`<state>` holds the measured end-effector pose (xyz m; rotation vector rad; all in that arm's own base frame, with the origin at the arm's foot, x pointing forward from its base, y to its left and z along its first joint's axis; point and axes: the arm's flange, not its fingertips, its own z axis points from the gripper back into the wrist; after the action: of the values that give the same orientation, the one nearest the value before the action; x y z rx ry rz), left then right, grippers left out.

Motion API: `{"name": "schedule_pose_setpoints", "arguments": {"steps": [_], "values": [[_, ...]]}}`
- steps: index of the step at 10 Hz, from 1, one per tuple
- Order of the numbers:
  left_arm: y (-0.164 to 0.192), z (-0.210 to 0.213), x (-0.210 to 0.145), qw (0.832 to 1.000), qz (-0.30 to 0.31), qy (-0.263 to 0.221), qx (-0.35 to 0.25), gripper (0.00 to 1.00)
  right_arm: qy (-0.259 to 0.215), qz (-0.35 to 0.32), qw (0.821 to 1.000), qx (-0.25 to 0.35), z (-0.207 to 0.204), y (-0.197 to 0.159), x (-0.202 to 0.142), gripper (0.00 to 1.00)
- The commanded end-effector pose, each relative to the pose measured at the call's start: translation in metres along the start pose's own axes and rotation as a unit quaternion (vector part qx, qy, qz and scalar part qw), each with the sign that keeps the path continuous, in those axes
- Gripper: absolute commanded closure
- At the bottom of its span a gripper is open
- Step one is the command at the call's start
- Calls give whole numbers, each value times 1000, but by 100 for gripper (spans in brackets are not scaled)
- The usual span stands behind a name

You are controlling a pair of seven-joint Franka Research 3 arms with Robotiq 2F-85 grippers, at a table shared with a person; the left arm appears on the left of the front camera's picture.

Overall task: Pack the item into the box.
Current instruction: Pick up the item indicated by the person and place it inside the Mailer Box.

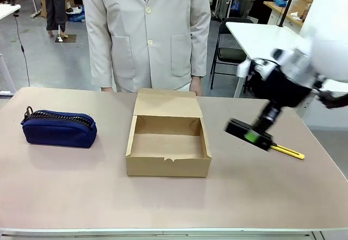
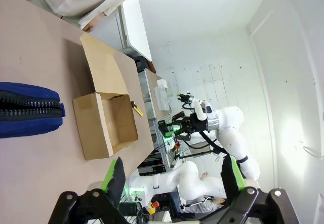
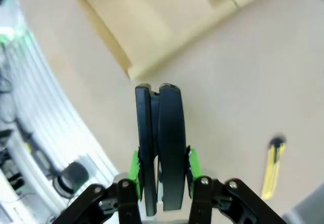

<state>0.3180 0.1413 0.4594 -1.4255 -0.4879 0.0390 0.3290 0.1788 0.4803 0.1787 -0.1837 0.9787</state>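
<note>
Front view: the right claw (image 1: 253, 137), pinching the small glossy black stapler (image 1: 235, 127) aloft just right of the shallow brown cardboard box (image 1: 168, 167), should clear its side wall before lowering; left wrist view: left claw (image 2: 172, 173) spread; right wrist view: grip looks centred.

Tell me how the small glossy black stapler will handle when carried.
The small glossy black stapler looks rigid, so it probably won't flex. Its smooth shell may slip in the right hand. The gap between its halves suggests they could hinge apart.

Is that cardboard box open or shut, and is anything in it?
Open and empty: the cardboard box has its flap lid folded back, and its bare floor shows.
</note>
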Motion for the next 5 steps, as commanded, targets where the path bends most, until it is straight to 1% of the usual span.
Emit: {"name": "schedule_pose_setpoints", "arguments": {"steps": [1, 2, 3, 4, 5], "values": [[-2, -1, 0, 1000, -11, -4, -11, 0, -24, 90, 996, -11, -15, 8, 72, 58], [-2, -1, 0, 1000, -11, -4, -11, 0, -34, 117, 993, -6, -27, 23, 101, 58], [-2, -1, 0, 1000, -11, -4, -11, 0, -33, 164, 985, -31, -56, 36, 128, 58], [-2, -1, 0, 1000, -11, -4, -11, 0, -26, 185, 982, -43, -74, 39, 137, 58], [-2, -1, 0, 1000, -11, -4, -11, 0, -18, 214, 976, -47, -101, 42, 146, 58]]}}
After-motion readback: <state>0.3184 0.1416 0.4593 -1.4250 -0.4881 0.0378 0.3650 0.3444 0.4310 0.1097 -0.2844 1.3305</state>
